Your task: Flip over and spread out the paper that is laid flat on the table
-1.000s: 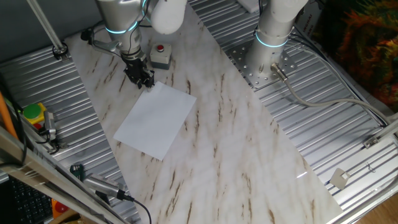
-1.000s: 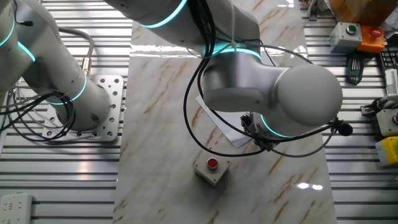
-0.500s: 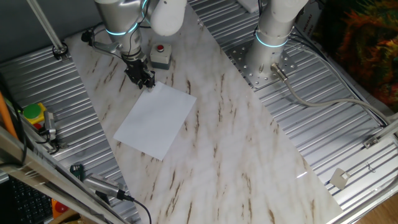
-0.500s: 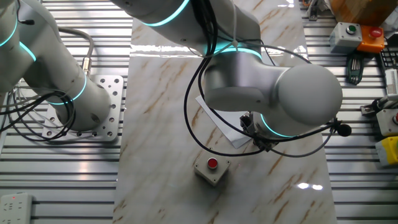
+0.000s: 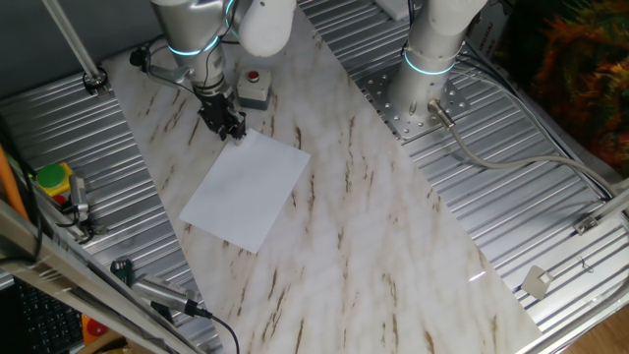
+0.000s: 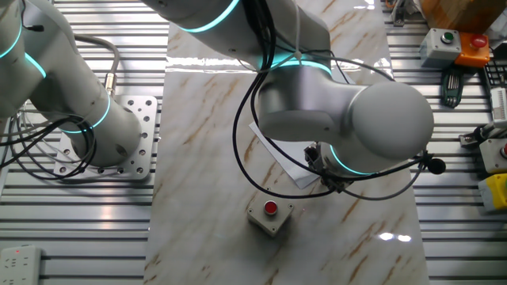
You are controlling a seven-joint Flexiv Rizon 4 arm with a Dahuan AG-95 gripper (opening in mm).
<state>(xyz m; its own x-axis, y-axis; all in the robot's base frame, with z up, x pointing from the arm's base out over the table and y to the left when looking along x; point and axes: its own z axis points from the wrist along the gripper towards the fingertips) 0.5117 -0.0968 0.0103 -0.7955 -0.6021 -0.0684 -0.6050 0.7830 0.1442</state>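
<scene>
The white paper point(image 5: 246, 189) lies flat on the marble-look table point(image 5: 383, 236), left of its middle. My gripper point(image 5: 231, 130) points down at the sheet's far corner, right at the paper's edge. Its black fingers are too small and dark to show whether they are open or shut, or whether they pinch the corner. In the other fixed view my arm's large grey joint covers part of the gripper and most of the sheet. Only a strip of the paper point(image 6: 279, 161) shows under it on the table point(image 6: 206, 119).
A grey box with a red button point(image 5: 254, 88) stands just behind the gripper; it also shows in the other fixed view point(image 6: 269, 215). A second arm's base point(image 5: 425, 74) stands on the ribbed panel at the right. Button boxes and tools point(image 6: 447, 43) lie on the side panels.
</scene>
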